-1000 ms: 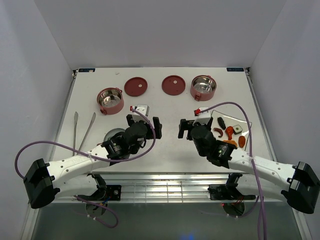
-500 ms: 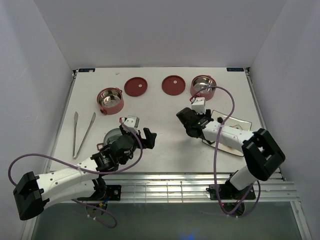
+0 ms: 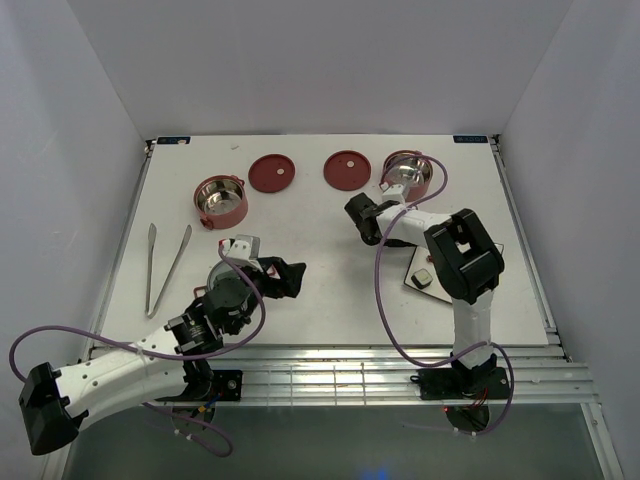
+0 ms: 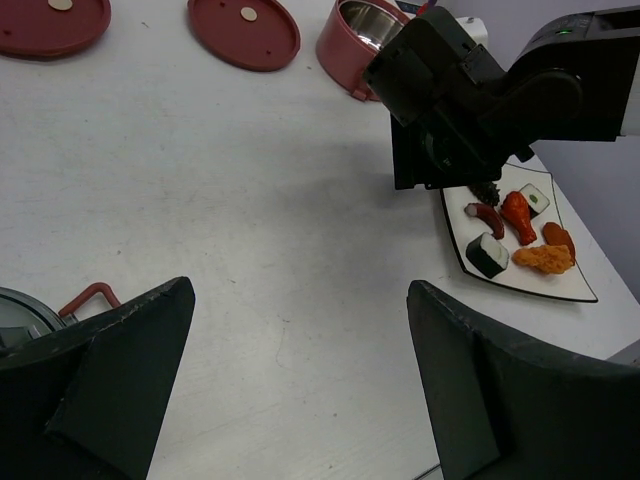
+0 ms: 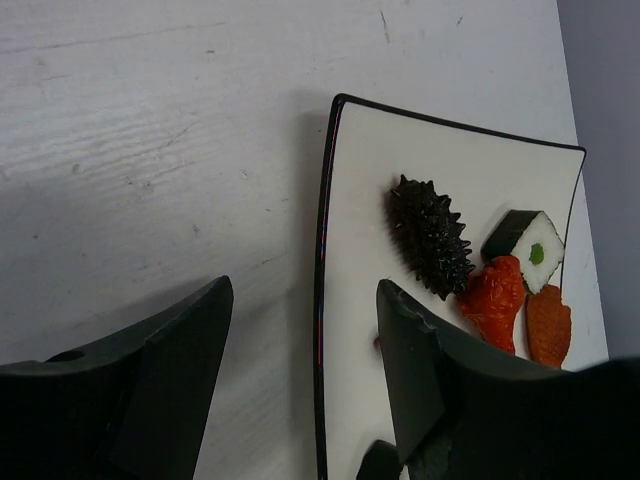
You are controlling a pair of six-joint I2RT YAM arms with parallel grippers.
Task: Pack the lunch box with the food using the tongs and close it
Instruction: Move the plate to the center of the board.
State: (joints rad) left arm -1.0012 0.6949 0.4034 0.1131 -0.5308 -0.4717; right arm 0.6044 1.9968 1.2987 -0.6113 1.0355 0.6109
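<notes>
The lunch box stands apart in pieces: one red bowl (image 3: 220, 200) at the back left, another (image 3: 407, 175) at the back right, two red disc lids (image 3: 272, 172) (image 3: 347, 169), and the grey cover (image 3: 228, 272) half hidden under my left arm. The tongs (image 3: 165, 265) lie alone at the left. The food (image 4: 518, 215) sits on a white plate (image 5: 350, 250): a spiky dark piece (image 5: 430, 235), a cube (image 5: 527, 245) and orange pieces. My left gripper (image 4: 300, 300) is open over bare table. My right gripper (image 5: 305, 290) hangs open left of the plate, holding nothing.
My right arm (image 3: 455, 255) is folded back over the plate and hides most of it in the top view. The cover's red clasp (image 4: 85, 297) shows beside my left finger. White walls close in the table on three sides.
My right arm has folded back, carrying its gripper from the table's middle down to the plate's left edge, and its jaws have narrowed a little. My left gripper has drawn back toward the near left.
</notes>
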